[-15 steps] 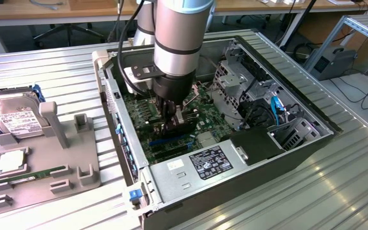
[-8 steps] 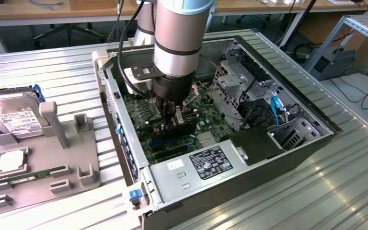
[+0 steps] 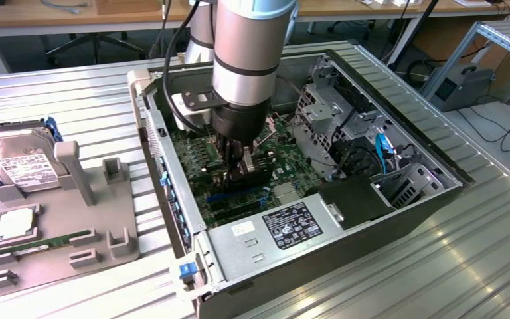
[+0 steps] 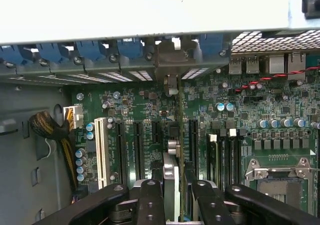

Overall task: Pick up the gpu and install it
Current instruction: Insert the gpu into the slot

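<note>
The gpu (image 3: 249,178) stands on edge, dark and thin, inside the open computer case (image 3: 414,199), low over the blue expansion slot (image 3: 233,197) of the green motherboard (image 3: 286,156). My gripper (image 3: 237,174) reaches straight down into the case and is shut on the card. In the wrist view the gpu (image 4: 171,172) runs edge-on between the two black fingers (image 4: 150,202), its metal bracket end (image 4: 170,60) against the case's rear slot openings. My gripper (image 4: 175,197) sits above the row of black slots (image 4: 137,145). Whether the card's edge is in a slot is hidden.
A grey fixture (image 3: 69,232) at the exterior view's left holds a hard drive (image 3: 24,169), a RAM stick (image 3: 51,240) and a small silver chip (image 3: 14,226). Inside the case are the power supply (image 3: 286,229), drive cage and cables (image 3: 361,159), and a CPU socket (image 4: 280,180).
</note>
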